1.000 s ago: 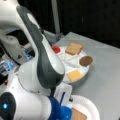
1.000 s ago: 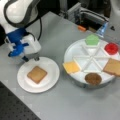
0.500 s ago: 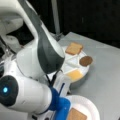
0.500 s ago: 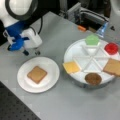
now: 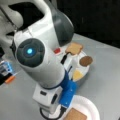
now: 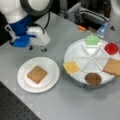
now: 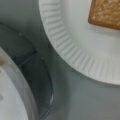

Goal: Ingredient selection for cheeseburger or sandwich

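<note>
Hovering above the desk (image 6: pixel 75 105) between plate (image 6: pixel 51 82) and tray (image 6: pixel 72 52), the end effector (image 6: pixel 37 48), open and empty, had one toast square (image 6: pixel 37 74) plated, fillings seemingly awaiting selection

A grey table (image 6: pixel 75 102) carries a white paper plate (image 6: pixel 51 82) toward a front view's left and, just beside it on the right, a round white sectioned tray (image 6: pixel 75 50). A small orange object (image 6: pixel 81 28) lies near the table's far edge.
</note>
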{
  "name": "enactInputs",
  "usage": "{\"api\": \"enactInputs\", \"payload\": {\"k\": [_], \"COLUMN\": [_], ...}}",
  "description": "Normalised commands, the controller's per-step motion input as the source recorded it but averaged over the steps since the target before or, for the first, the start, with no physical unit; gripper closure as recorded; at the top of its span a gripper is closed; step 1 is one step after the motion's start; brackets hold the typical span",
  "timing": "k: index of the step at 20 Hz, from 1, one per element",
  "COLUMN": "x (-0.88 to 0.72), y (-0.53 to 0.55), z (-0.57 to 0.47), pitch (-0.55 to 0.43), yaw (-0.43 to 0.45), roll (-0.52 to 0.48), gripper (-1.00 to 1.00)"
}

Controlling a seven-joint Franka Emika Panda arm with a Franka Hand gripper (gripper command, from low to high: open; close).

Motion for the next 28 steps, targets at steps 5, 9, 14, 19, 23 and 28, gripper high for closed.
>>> {"api": "enactInputs", "payload": {"k": [5, 9, 14, 19, 23, 28], "x": [-0.63, -0.66, -0.59, -0.48, -0.37, -0.29], "y": [0.5, 0.6, 0.55, 0.42, 0.25, 0.16], "z": [0.11, -0.01, -0.05, -0.1, -0.16, -0.19], "pitch": [-0.119, -0.123, -0.125, -0.157, -0.17, -0.172], "yaw": [-0.053, -0.083, -0.076, -0.055, -0.025, -0.052], "roll": [-0.412, -0.38, -0.329, -0.282, -0.231, -0.198], "gripper": [-1.0, -1.0, -1.0, -1.0, -1.0, -1.0]}}
